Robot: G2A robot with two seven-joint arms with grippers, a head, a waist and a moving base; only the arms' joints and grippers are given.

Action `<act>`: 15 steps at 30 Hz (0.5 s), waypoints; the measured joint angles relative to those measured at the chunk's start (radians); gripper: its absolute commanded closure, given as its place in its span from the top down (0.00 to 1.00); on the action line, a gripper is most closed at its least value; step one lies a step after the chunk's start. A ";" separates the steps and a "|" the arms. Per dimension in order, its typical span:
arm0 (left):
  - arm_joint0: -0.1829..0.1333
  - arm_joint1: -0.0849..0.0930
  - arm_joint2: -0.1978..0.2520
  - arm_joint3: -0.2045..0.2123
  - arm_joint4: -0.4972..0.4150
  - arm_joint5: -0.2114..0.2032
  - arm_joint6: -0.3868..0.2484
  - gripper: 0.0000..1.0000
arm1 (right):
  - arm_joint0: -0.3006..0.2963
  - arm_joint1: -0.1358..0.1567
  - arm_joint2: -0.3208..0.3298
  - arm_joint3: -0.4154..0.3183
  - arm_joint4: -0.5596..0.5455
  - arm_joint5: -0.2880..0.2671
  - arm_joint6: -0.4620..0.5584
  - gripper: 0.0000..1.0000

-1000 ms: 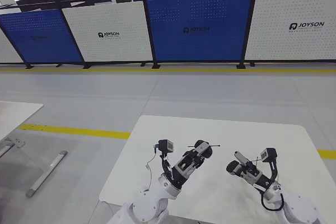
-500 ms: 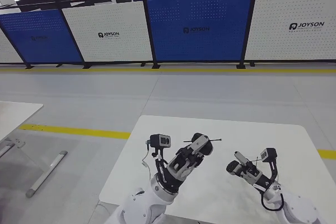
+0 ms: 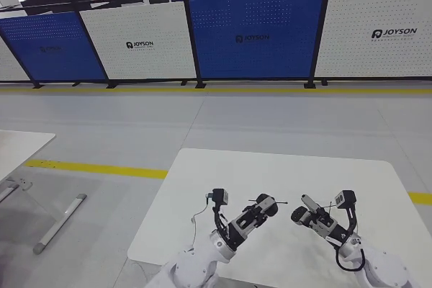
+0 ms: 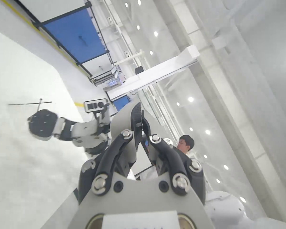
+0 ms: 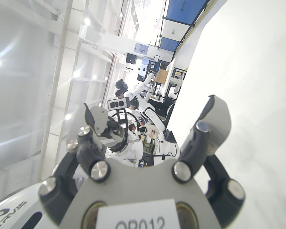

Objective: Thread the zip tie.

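I am holding the zip tie (image 3: 279,203) above the tabletop (image 3: 288,165). It is one thin black strip, lying roughly level and crossing the tips of my left fingers (image 4: 124,123). Its free end is pointing toward my right fingers (image 5: 217,114), which are standing near it but apart.

My left fingers are pressing together with only a slit between the pads, and I am judging that the strip is pinched there. My right fingers are standing wide open and gripping nothing. Which end is carrying the head is too small to tell.

Hazards from here:
1. The strip is thin and smooth. It may start pivoting or sliding in the pinch if tail and head are meeting off-centre.
2. The projecting end of the strip is thin, so the right fingers may end up closing beside it.
3. Both sets of fingers are working close together. Any contact risks knocking the strip down to the tabletop.

Count: one zip tie, two sets of fingers, one tabletop.
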 measured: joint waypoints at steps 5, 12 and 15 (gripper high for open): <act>-0.026 -0.005 0.023 0.081 0.046 0.012 0.028 0.00 | 0.000 0.000 0.000 0.000 0.000 0.000 0.000 1.00; -0.033 -0.009 0.036 0.096 0.085 0.017 0.077 0.00 | 0.000 0.000 0.000 0.000 0.000 0.000 0.000 1.00; -0.033 -0.009 0.036 0.096 0.085 0.017 0.077 0.00 | 0.000 0.000 0.000 0.000 0.000 0.000 0.000 1.00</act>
